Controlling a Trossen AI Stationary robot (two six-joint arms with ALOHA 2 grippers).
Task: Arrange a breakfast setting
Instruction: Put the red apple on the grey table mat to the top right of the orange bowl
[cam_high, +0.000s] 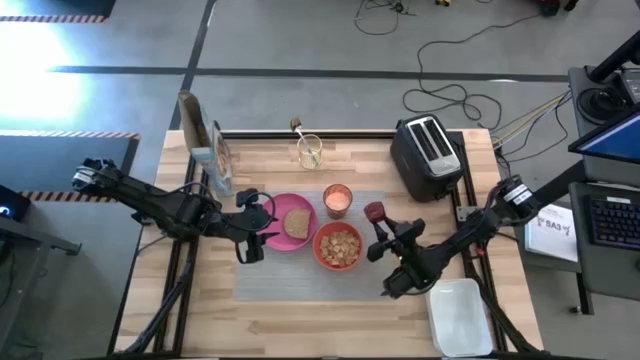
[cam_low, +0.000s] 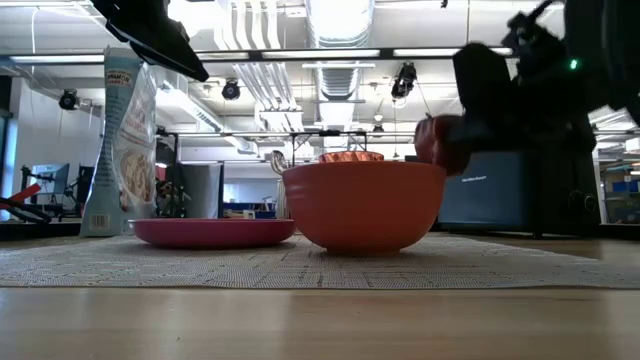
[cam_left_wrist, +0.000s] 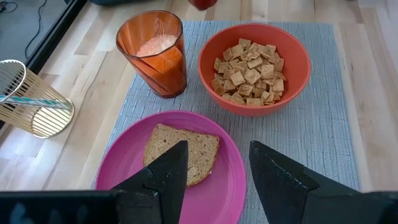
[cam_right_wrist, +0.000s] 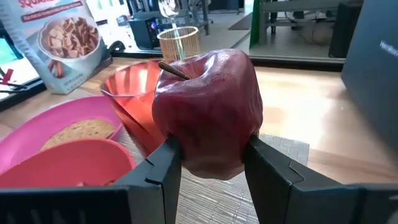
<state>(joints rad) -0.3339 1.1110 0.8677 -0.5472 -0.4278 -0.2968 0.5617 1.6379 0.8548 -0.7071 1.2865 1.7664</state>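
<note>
4 cams: one overhead, one table-level, two wrist.
High looks straight down on the whole table; low sits at the near edge, level, close to the red-orange bowl (cam_low: 364, 205). Both wrist cams sit close, sharing bowl and pink plate (cam_left_wrist: 180, 180).

grey woven placemat (cam_high: 300, 275) carries pink plate (cam_high: 272, 232) with toast (cam_high: 296, 223); cereal-filled orange bowl (cam_high: 338, 247) at four o'clock, orange cup (cam_high: 338, 200) at two; dark-red apple (cam_high: 375, 212) raised.

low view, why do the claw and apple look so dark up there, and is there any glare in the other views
Low view: ceiling lights behind backlight the right claw and apple into dark shapes. High view: bright glare whites out the floor at upper left. Right wrist view: soft highlights sheen the apple. Left wrist view: evenly lit, no glare.
</note>
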